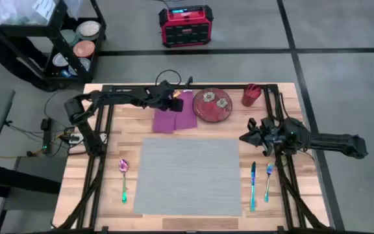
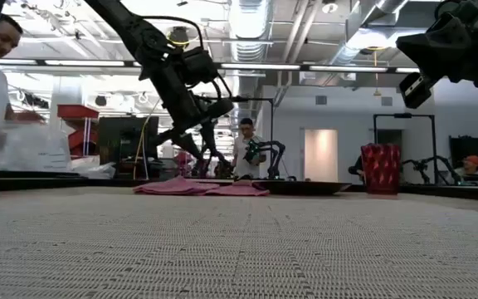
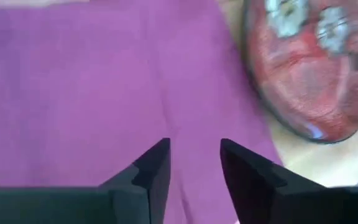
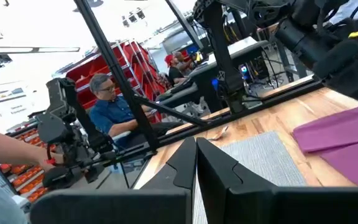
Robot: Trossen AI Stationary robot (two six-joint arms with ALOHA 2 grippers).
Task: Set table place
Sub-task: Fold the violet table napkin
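Left pincer [image 1: 174, 99] parted above the magenta napkin [image 1: 174, 116] beside the floral plate [image 1: 212, 105]; right pincer [image 1: 244, 137] closed, empty; no legible writing.

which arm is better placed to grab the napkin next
Left, most likely. The left hand hangs right over the magenta napkin, fingers open, next to the red plate. The right hand sits off the grey placemat's right edge, fingers shut, farther from the napkin.
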